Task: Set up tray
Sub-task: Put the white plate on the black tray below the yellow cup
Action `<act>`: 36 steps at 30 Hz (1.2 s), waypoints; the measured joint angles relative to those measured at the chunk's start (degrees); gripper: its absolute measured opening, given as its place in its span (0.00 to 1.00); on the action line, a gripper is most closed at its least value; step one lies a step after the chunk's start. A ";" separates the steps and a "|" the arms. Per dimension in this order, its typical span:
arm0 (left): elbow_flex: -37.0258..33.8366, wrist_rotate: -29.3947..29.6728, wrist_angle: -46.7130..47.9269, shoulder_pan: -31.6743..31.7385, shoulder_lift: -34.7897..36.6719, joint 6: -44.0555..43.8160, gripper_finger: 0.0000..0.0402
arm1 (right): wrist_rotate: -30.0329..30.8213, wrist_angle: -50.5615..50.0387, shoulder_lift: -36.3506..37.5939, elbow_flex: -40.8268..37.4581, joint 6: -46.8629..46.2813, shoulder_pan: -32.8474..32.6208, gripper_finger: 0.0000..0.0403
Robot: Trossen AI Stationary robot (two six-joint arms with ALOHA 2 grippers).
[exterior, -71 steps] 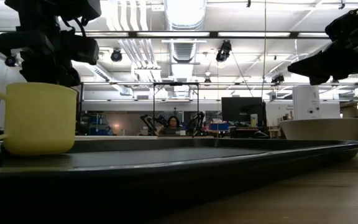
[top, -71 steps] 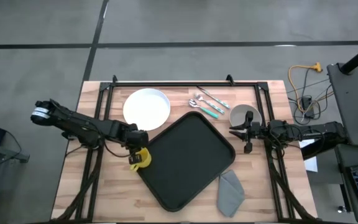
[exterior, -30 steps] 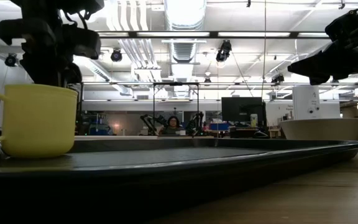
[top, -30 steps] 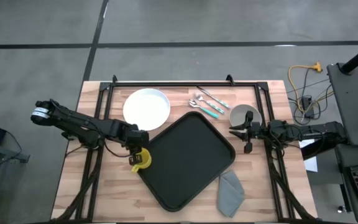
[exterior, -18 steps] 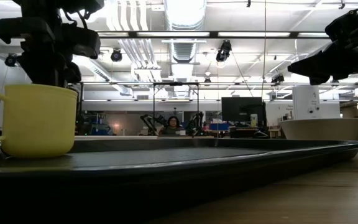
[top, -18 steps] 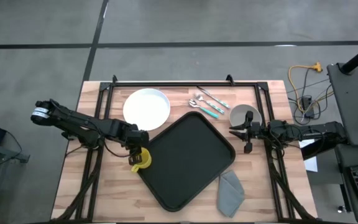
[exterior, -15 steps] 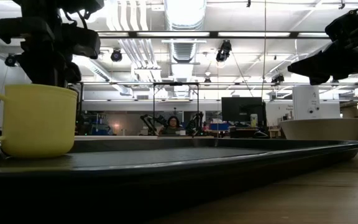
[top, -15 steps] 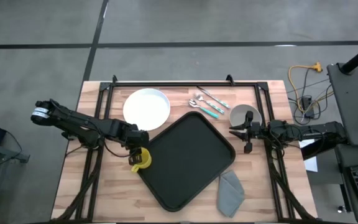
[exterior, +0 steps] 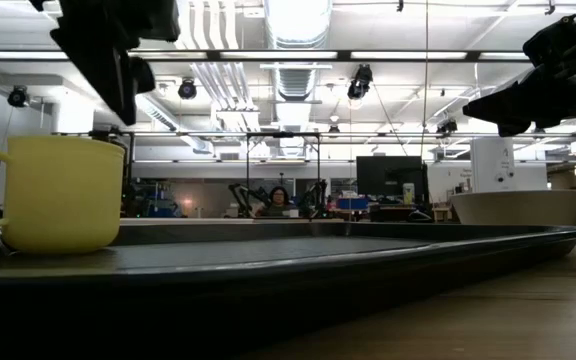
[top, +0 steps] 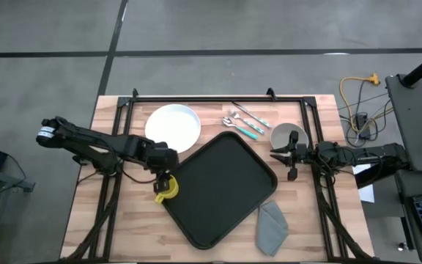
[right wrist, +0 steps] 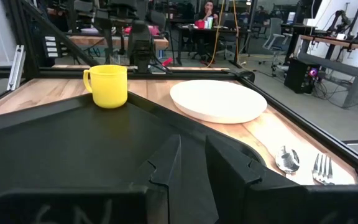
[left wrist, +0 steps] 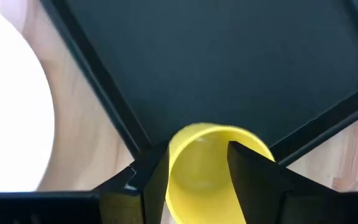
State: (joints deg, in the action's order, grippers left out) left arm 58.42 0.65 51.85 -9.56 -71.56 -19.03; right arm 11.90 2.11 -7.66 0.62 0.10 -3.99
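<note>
Listing the bench (top: 108,220) as it stands.

Tray (top: 222,187): black, rimmed, mid-bench, turned diagonally so its short axis runs from the plate side toward the cloth. Interior bare.

Mug (top: 166,186): yellow, upright, at the tray's left corner; whether it sits on the rim or just beside it cannot be told.

Left claw (top: 163,163): directly above the mug, raised clear of it. Its wrist view shows the fingers (left wrist: 253,171) parted, straddling the mug's mouth and gripping nothing. This arm is nearer the mug and the plate; the tray's floor lies just to its right.

Right claw (top: 283,155): beside the tray's right edge, near the bowl, waiting. Fingers close together with a slim gap, nothing between them.

Plate (top: 173,127): white, off the tray, beyond its upper-left edge.

Cutlery (top: 243,122): teal-handled pieces, beyond the tray's top corner.

Bowl (top: 288,136): grey, right of the tray.

Cloth (top: 272,224): grey, at the tray's lower right.

Writing: none legible.
</note>
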 joint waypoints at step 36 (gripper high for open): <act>-12.75 13.97 -17.26 16.90 -1.57 11.46 0.37 | 0.00 0.00 -0.02 0.00 -0.02 0.00 0.17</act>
State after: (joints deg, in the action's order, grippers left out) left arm 45.66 14.63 34.58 7.34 -73.13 -7.57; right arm 11.90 2.11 -7.68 0.62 0.08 -3.99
